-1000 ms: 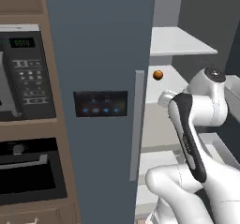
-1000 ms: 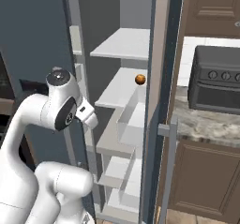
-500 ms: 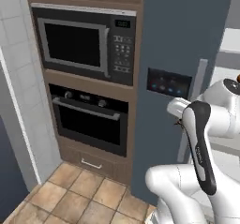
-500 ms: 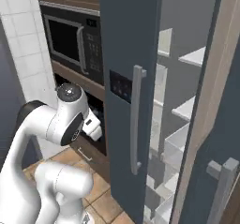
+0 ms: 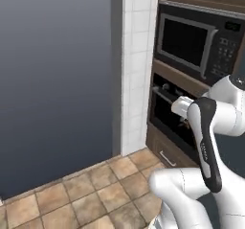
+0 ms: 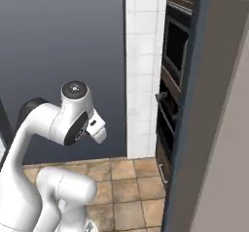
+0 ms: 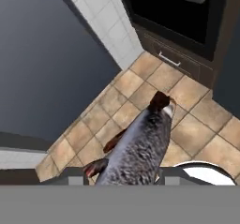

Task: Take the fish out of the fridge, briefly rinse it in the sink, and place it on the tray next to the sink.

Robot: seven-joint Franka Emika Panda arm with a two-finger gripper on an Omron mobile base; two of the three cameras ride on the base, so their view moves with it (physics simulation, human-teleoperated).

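With the end effector (image 7: 123, 175) clamped on the thick part of the fish's (image 7: 139, 146) body, a swing could drop it onto the floor tiles (image 7: 140, 94)

From my wrist camera: a speckled grey-and-black fish (image 7: 140, 148) with reddish-brown fins and a white-tipped dark end, over a floor (image 7: 140, 96) of tan and brown mottled tiles with pale grout. I see a black oven (image 5: 174, 113) and black microwave (image 5: 198, 43) set in dark brown wood, beside a column of white tiles (image 5: 136, 65), against a slate-grey wall (image 5: 57, 79).
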